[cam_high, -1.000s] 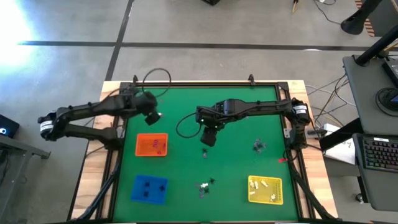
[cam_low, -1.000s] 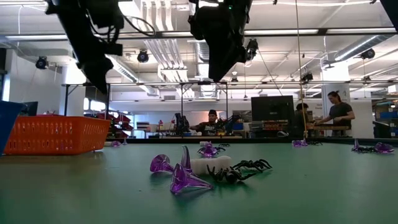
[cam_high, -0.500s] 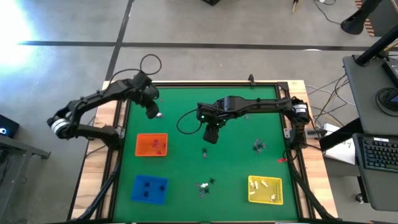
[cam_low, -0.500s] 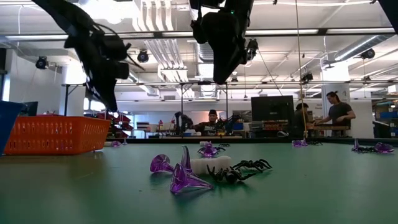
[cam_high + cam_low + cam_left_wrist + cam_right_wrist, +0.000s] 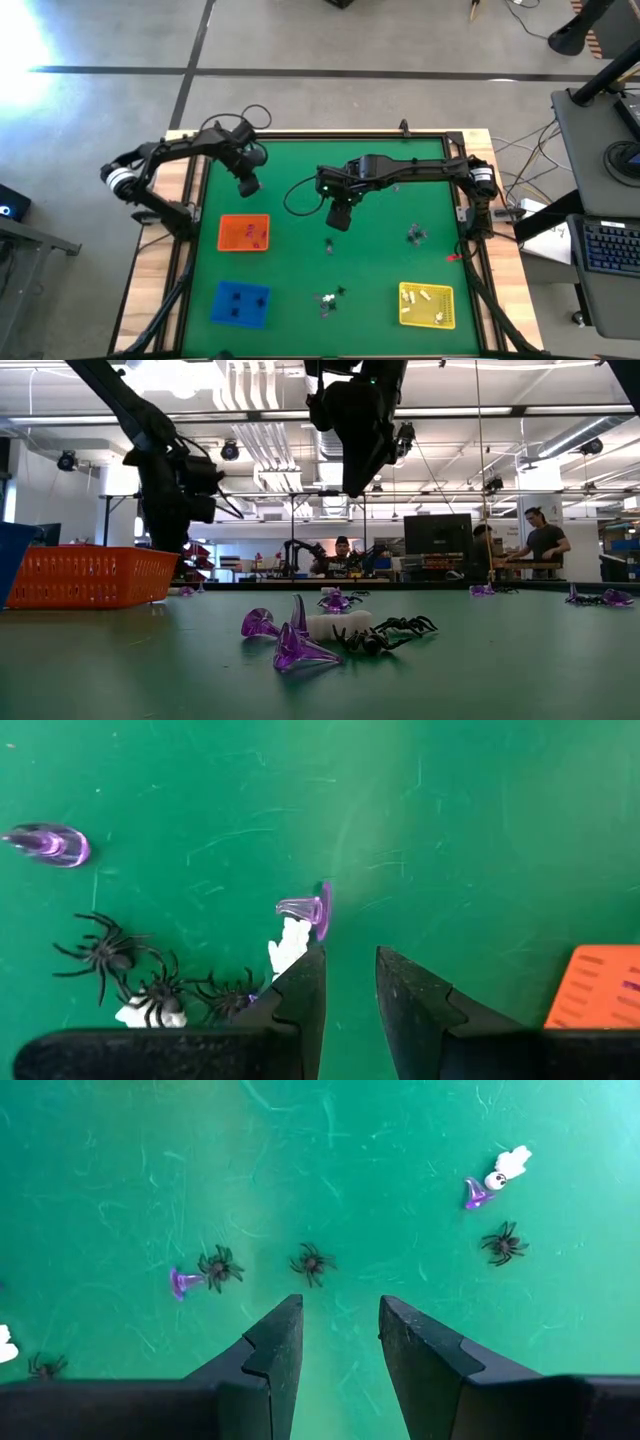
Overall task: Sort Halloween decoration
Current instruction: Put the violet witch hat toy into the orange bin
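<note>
no legible text, label, brand, number or sign appears in any view, whether on the trays, the arms, the table or the equipment in the room behind.

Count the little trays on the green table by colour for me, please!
orange tray: 1
blue tray: 1
yellow tray: 1
Total: 3 trays
</note>
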